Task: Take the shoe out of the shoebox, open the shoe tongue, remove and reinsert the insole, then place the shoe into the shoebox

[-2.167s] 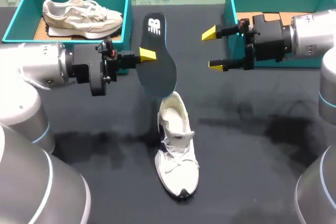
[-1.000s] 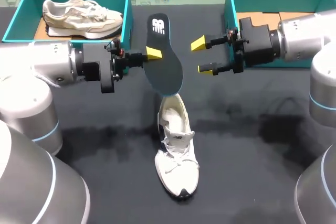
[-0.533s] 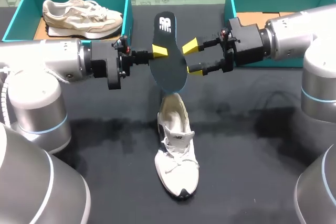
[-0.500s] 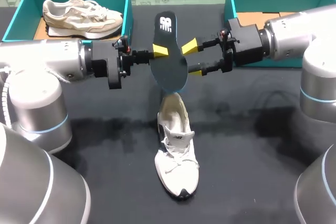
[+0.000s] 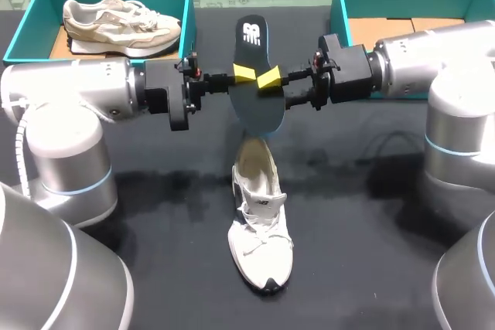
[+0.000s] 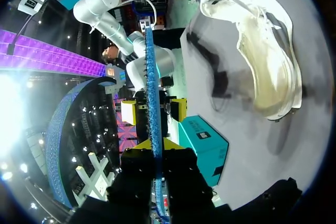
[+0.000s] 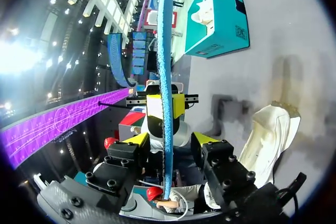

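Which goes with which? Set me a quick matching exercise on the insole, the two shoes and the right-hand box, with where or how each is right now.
Things:
1. insole
2. white shoe
3. beige shoe
4. right box

Places or states:
A. lying inside the left box
B. lying on the black table, under the insole
C. held upright in the air, clamped in the left jaws
D. cardboard floor showing, no shoe visible in it

Pairs: 1-C, 2-B, 3-A, 4-D
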Controlling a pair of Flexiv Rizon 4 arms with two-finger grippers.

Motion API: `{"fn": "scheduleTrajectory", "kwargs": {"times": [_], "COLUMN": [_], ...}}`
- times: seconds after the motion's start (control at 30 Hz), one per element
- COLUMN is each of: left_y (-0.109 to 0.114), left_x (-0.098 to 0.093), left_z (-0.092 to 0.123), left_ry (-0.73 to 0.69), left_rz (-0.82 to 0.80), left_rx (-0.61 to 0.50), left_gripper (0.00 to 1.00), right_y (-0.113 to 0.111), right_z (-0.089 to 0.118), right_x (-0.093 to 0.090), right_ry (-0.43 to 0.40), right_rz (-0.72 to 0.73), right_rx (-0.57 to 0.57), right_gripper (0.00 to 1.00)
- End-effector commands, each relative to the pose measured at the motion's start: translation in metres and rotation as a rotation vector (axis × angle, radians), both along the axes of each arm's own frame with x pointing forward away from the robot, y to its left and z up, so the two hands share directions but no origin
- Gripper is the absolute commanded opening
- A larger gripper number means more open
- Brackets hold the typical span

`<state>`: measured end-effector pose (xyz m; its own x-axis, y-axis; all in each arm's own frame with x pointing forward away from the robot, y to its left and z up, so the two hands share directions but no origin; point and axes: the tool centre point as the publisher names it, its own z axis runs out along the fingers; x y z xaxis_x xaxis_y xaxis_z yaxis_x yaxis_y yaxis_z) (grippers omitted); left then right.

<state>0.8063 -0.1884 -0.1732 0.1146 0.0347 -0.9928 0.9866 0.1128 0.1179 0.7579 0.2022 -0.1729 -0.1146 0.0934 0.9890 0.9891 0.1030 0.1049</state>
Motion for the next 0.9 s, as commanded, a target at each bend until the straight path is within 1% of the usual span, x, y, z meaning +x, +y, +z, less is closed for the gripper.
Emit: {"fn": "scheduleTrajectory", "kwargs": {"times": [0.03,0.3,0.4,0.73,0.8,0.9], "left_y": [-0.0035,-0.0047,-0.0048,-0.0027,-0.0025,-0.0022], "left_x": [-0.0008,-0.0011,-0.0012,-0.0036,-0.0037,-0.0042], "left_z": [-0.0009,-0.0018,-0.0018,-0.0012,-0.0011,-0.0012], "left_ry": [-0.012,-0.016,-0.015,-0.015,-0.016,-0.016], "left_rz": [0.008,0.016,0.015,0.015,0.015,0.014], "left_rx": [-0.001,0.0,0.0,-0.001,0.0,0.002], "left_gripper": [0.0,0.0,0.0,0.0,0.0,0.0], "right_y": [0.0062,0.0116,0.0119,0.0102,0.0101,0.01], "right_z": [-0.003,0.0008,0.0018,-0.0006,-0.0012,-0.0018], "right_x": [0.0,-0.0009,-0.0019,-0.0051,-0.0052,-0.0053], "right_ry": [0.0,-0.005,-0.012,-0.012,-0.011,-0.009], "right_rz": [-0.002,0.009,0.011,0.0,0.0,-0.001], "right_rx": [0.007,0.004,-0.001,0.001,0.003,0.004], "right_gripper": [0.47,0.41,0.34,0.29,0.24,0.09]}}
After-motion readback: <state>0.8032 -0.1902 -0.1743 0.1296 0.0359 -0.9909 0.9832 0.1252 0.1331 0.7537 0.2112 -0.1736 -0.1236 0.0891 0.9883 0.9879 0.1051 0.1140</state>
